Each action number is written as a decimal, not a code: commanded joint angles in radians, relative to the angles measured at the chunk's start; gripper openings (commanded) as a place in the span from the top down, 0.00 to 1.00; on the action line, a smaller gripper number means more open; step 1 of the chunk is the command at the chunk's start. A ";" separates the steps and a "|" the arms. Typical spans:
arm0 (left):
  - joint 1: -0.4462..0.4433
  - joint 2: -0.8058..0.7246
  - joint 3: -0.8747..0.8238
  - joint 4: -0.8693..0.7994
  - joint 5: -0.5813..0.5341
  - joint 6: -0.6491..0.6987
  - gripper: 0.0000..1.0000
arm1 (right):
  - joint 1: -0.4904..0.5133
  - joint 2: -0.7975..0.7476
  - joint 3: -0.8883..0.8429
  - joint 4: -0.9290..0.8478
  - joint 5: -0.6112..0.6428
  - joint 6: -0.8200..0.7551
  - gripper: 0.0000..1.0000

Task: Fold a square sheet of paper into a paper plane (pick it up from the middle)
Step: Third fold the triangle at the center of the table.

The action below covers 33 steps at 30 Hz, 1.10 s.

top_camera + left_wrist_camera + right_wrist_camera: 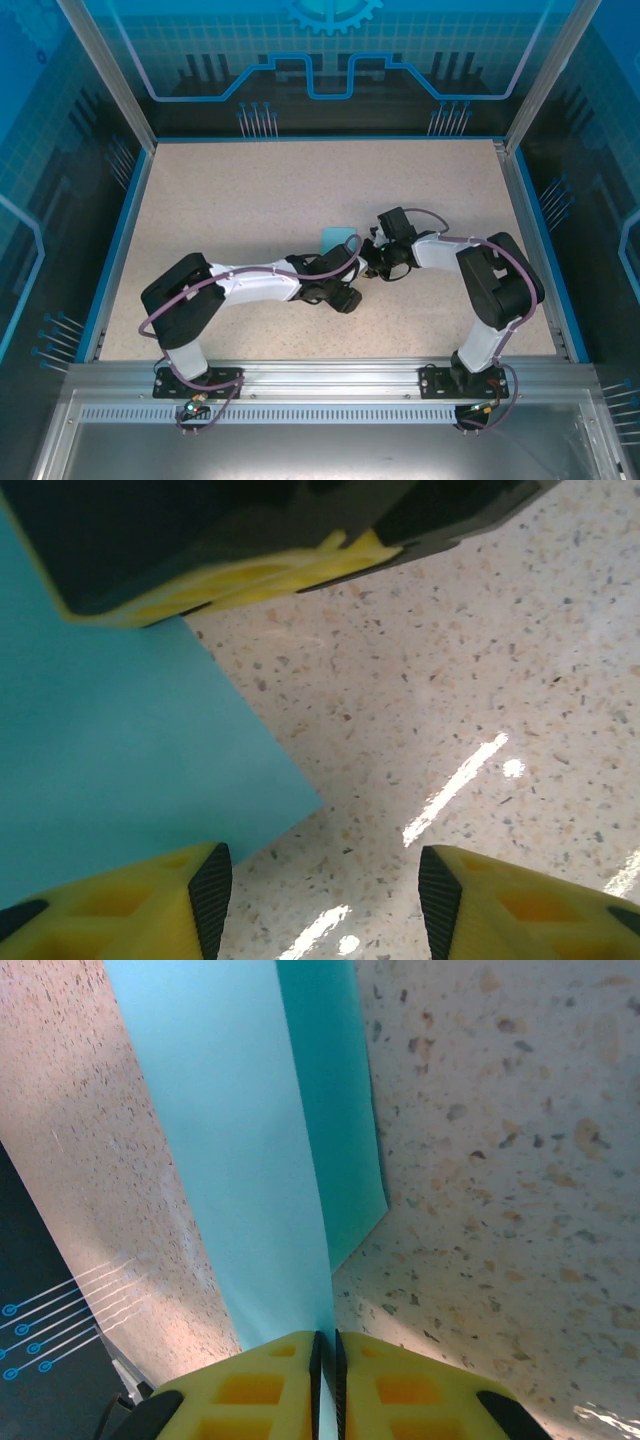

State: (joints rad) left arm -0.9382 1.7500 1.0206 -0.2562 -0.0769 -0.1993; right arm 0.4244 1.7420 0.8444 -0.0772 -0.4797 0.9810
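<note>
Right gripper [325,1358] clamped on the square sheet of paper [250,1140].
Its long axis runs toward 12 o'clock; left gripper [325,900], fingers apart, has it at 10 o'clock.

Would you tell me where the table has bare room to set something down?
The far half of the table, between the sheet of paper and the back rim, is bare, as is the near strip between the arm bases. The centre is crowded: the left gripper and right gripper meet at the paper.
</note>
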 commanded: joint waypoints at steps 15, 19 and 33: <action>-0.011 0.013 0.016 0.059 -0.205 0.004 0.50 | -0.033 -0.003 -0.001 0.030 -0.056 0.015 0.85; -0.012 0.010 0.017 0.055 -0.216 0.008 0.56 | -0.034 0.002 -0.002 0.031 -0.057 0.015 0.85; 0.008 -0.020 0.024 0.036 -0.183 0.013 0.92 | -0.048 -0.004 -0.012 0.021 -0.043 0.002 0.83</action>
State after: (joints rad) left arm -0.9386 1.7504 1.0203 -0.2047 -0.2798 -0.1951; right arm 0.4015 1.7420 0.8440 -0.0509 -0.5091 0.9878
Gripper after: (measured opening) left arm 0.091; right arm 0.167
